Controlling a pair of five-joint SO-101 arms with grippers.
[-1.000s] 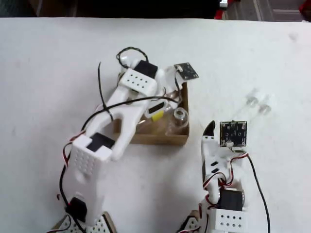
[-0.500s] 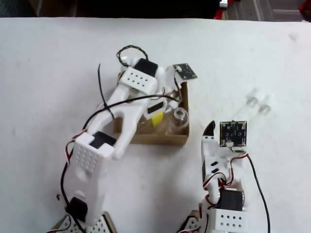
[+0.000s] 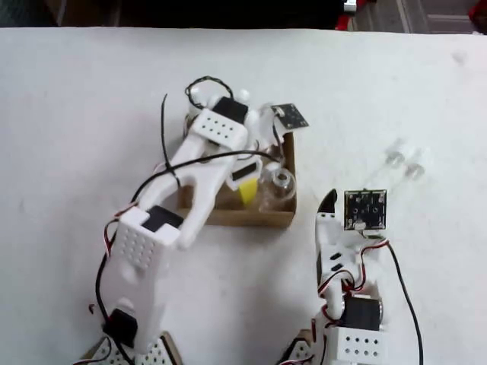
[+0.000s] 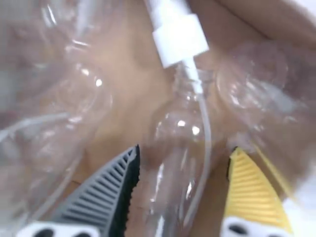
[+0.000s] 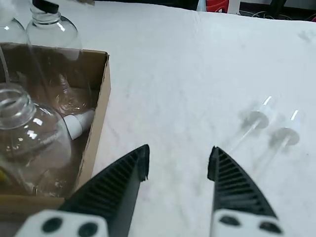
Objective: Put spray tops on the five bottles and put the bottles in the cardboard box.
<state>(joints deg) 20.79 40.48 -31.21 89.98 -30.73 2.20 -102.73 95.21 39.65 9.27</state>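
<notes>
High view, cardboard box: sits in the middle of the white tabletop.
High view, left arm: stretches from the near left over the box, with its wrist dipped inside.
High view, uncapped bottle: stands in the box's near right corner with its neck bare.
High view, loose tops: one spray top and a second spray top lie side by side on the tabletop, to the right of the box and well apart from it.
High view, right arm: parked near right, the closer arm to those two tops.
Left wrist view, left gripper: the grey and yellow fingers are spread with a clear bottle between them. Slivers of box floor show on each side, so I judge it is not clamped.
Left wrist view, key relation: the bottle's long axis runs straight out from the fingers, neck farthest. A white sprayer sits above the neck with its tube down inside and its collar not seated.
Left wrist view, obstacles: other clear bottles crowd both sides, including a neighbour bottle, leaving little room to close.
Right wrist view, right gripper: black fingers wide apart and holding nothing, over bare tabletop between the box and the loose tops.
Right wrist view, box contents: a spare top lies in the box beside the uncapped bottle.
</notes>
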